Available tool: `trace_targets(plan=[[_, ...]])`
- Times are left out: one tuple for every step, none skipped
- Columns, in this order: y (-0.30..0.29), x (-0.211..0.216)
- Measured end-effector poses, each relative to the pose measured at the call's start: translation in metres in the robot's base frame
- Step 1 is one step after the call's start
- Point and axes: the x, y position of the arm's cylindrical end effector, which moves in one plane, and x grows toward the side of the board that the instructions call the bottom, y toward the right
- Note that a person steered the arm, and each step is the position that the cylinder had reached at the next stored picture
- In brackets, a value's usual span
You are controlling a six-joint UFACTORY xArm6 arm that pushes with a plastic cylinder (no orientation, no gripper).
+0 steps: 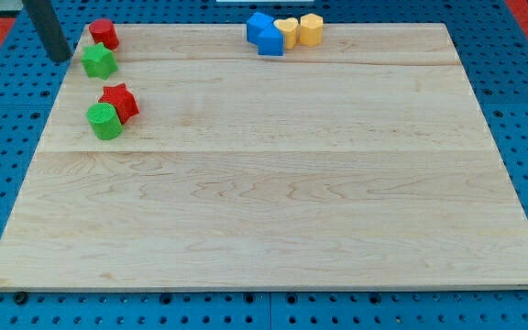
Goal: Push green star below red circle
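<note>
Wood of the pale worktop (273,211) fills the near part of the view and carries no blocks there. Further back, at the view's left, a green cylinder (104,121) touches a red star (120,101) just behind it. Behind these lies the green star (99,61), and just above it, near the far left corner, the red circle (104,33), so the green star is directly below the red circle and almost touching it. The dark rod comes down from the view's top left, nearly upright, and my tip (61,57) stands just left of the green star. This tool has no jaws, only the rod end. At the far edge, two blue blocks (265,34), a yellow heart (287,31) and a yellow block (311,28) sit together.
</note>
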Motion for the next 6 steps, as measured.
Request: trace_targets(plan=[[0.003,0.042],[0.016,0.065],[0.038,0.056],[0.050,0.042],[0.057,0.033],[0.063,0.028]])
